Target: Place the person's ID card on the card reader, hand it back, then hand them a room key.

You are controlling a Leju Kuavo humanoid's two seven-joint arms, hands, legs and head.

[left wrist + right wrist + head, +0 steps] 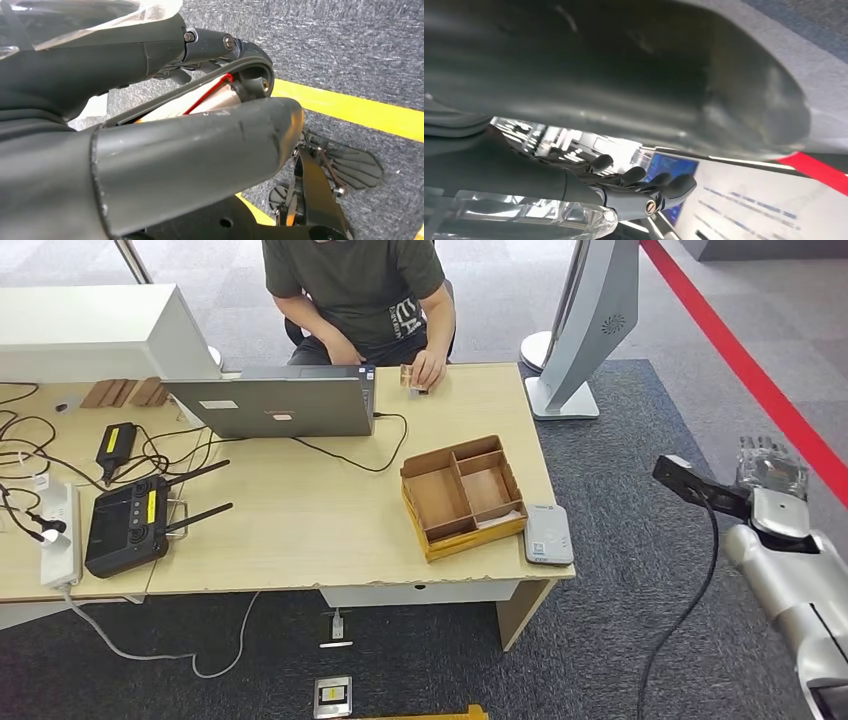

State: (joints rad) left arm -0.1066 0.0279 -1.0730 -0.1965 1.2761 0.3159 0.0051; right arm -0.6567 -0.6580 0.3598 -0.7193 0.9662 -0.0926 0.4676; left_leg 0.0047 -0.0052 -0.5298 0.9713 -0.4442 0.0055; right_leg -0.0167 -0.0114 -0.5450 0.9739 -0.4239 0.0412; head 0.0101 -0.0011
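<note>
Step in hand, judged: reach to take ID card; not yet begun. Right hand (770, 468) out beside the desk (300, 530), over carpet, holding nothing; fingers (634, 176) loosely spread and slightly curled. Left hand (200, 150) seen close in the left wrist view; fingers open.

Small brownish card (411, 375), taken to be the ID card, well ahead and far to the left of the right fingertips, pinched in the person's hand (430, 366) at the far desk edge. Card reader (548, 535) much nearer the fingers, to their left, flat on the near right desk corner. Cardboard tray (463, 495) just beyond the reader from the fingers, touching or nearly so; room key not made out inside it.

To do well: sweep hand left and forward above desk height, not across the edge. Offer fingers wide, level with the card, short of the person's fingers; close on the card's free end only. Then carry back toward the reader and lay flat, centred.

Edges and room: desk's right edge between fingers and every target. White stand (585, 330) ahead-left of fingertips, beside the far desk corner; pass on its near side. Open carpet below and around the fingers; red floor line (760, 380) ahead of them. Laptop (275, 405) far left, out of the path.
</note>
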